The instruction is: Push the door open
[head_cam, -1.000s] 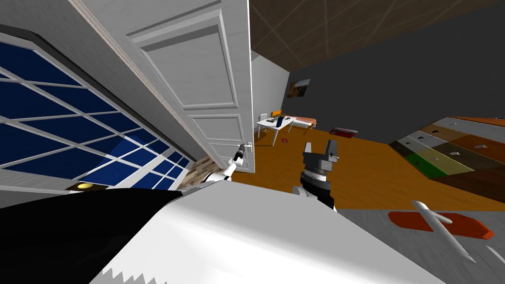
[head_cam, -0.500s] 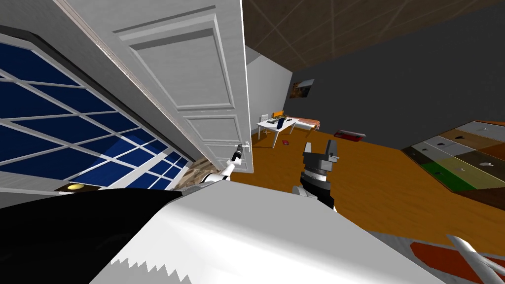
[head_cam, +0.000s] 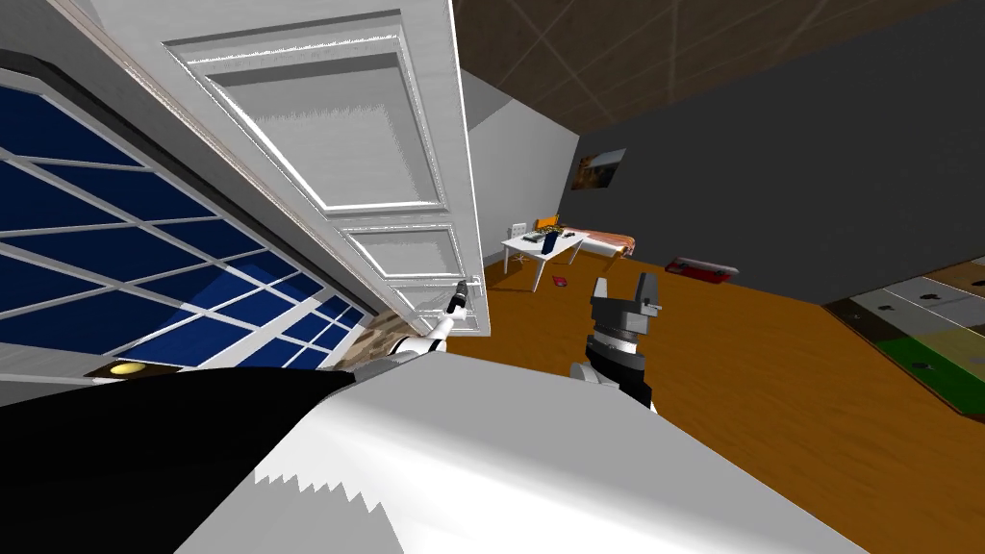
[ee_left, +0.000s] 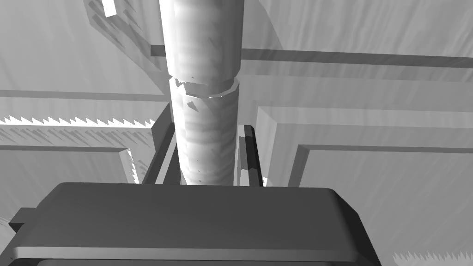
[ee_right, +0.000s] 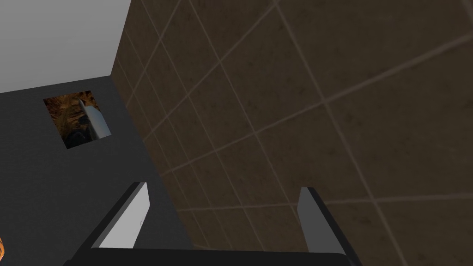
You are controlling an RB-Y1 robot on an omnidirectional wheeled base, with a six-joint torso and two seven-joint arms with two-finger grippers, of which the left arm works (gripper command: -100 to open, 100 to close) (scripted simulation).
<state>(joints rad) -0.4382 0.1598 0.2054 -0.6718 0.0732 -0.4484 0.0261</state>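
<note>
The white panelled door [head_cam: 385, 144] stands partly open on my left. Its hinge side is by the wall with the window [head_cam: 144, 250] and its free edge is turned toward the room. Low on that free edge sits the handle [ee_left: 203, 69], a pale round bar.

The left jaws are closed narrow on it. In the left wrist view the two fingers [ee_left: 161, 152] hug the bar's sides. The bar's long axis runs crosswise between the fingers, with the door's panelled face just behind it. So the door lies directly ahead of the left jaws — there is no gap to cross. In the head view the left arm [head_cam: 435, 332] reaches forward and left to that spot.

As I judge it, the coming push goes forward and to the left, swinging the free edge toward the window wall. Because the bar lies crosswise in the jaws, it may slide through them unless the hand follows the door's arc.

The right jaws stand wide and hold nothing — their fingers [ee_right: 129, 221] are well apart. They are raised on the right arm [head_cam: 616, 356] over the orange-brown floor [head_cam: 750, 346], well apart from the door. A white table [head_cam: 539, 245] stands far across the room.
</note>
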